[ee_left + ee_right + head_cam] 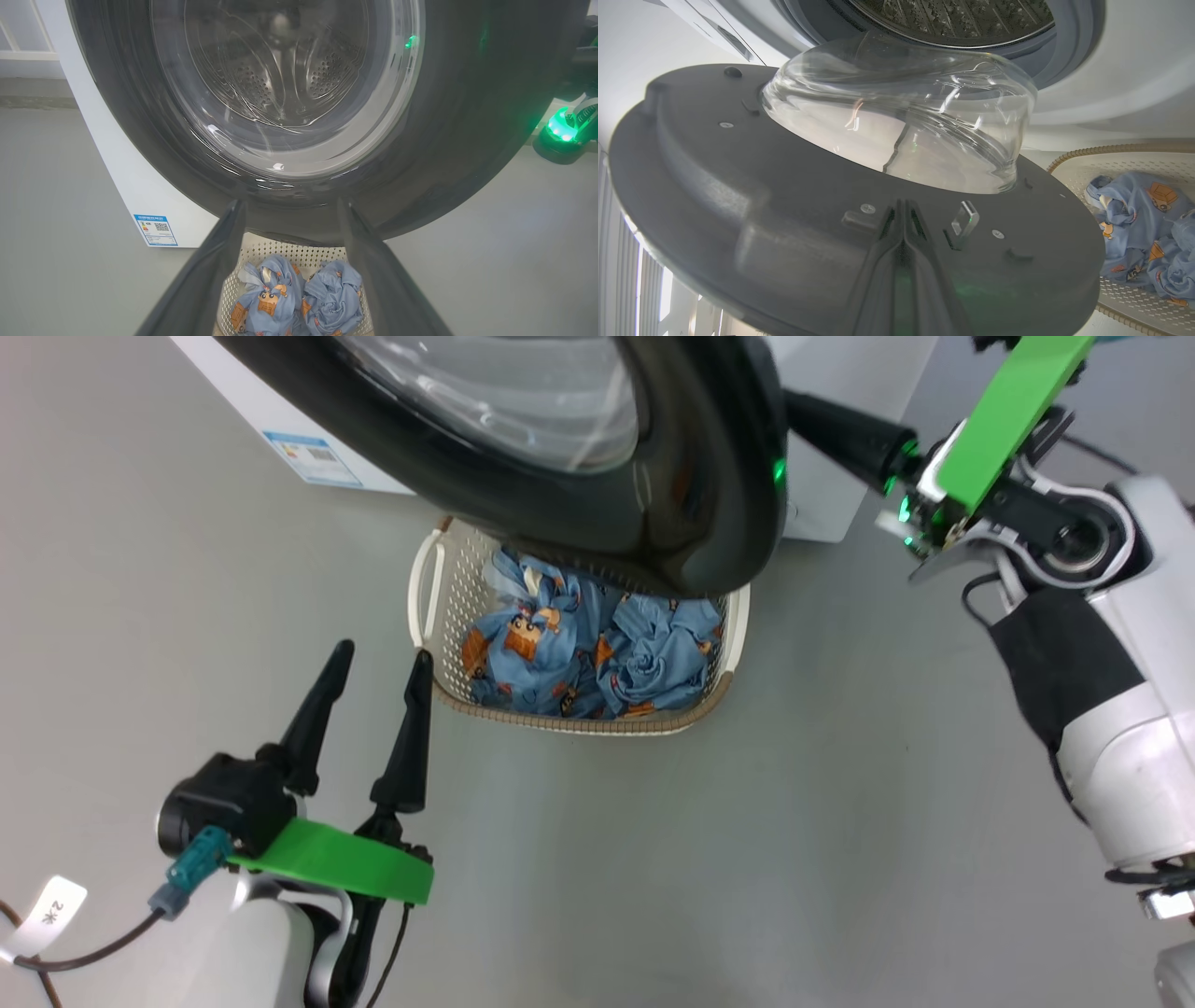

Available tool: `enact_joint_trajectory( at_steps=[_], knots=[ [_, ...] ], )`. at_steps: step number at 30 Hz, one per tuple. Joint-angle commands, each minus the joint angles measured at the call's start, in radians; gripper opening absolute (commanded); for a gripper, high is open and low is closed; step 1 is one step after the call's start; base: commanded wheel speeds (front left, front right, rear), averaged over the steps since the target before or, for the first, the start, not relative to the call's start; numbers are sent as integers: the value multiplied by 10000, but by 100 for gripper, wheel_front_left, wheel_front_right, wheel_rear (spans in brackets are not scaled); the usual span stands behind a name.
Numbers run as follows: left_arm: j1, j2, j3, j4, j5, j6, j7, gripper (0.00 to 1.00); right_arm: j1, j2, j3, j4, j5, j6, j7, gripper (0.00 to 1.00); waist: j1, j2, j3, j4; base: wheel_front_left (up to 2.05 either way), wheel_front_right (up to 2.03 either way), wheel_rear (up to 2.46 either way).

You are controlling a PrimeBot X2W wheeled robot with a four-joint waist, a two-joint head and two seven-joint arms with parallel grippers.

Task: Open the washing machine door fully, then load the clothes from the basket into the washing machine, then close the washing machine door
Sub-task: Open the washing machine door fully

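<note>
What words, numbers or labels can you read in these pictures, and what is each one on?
"2" followed by a star-like mark: small white paper tag at the head view's lower left.
Small blue label sticker on the big white washing machine: print too small to read.

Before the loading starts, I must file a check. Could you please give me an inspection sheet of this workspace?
Surface: grey floor, smooth.
Job's things: washing machine door part-open, overhanging the basket; clothes, two bundles, inside basket; washing machine drum exposed.
Clutter: nothing seen.
Grippers: left gripper jaws open, beside basket; right gripper jaws shut, tips on door's inner face.
Cables: tagged cable at left arm.
Surroundings: vertical slats, daylight behind.
</note>
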Motion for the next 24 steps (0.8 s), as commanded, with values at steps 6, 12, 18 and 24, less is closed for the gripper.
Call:
enact_joint_trajectory(
  at_steps=[6, 12, 18, 24],
  knots=[
    [366, 237, 458, -107, 149, -16, -63, 100, 724, 497, 279, -597, 256, 17, 270, 0, 0, 0, -537, 59, 0, 0, 0],
    [606, 208, 546, -41, 192, -16, -63, 100, 1344, 588, 368, -937, 376, 17, 445, 0, 0, 0, -901, 146, 0, 0, 0],
    [853, 182, 658, -1, 231, -16, -63, 100, 1905, 717, 520, -1259, 399, 17, 603, 0, 0, 0, -1213, 216, 0, 0, 0],
    [999, 142, 700, 6, 245, -16, -63, 100, 2290, 884, 652, -1426, 430, 17, 798, 0, 0, 0, -1395, 379, 0, 0, 0]
  ],
)
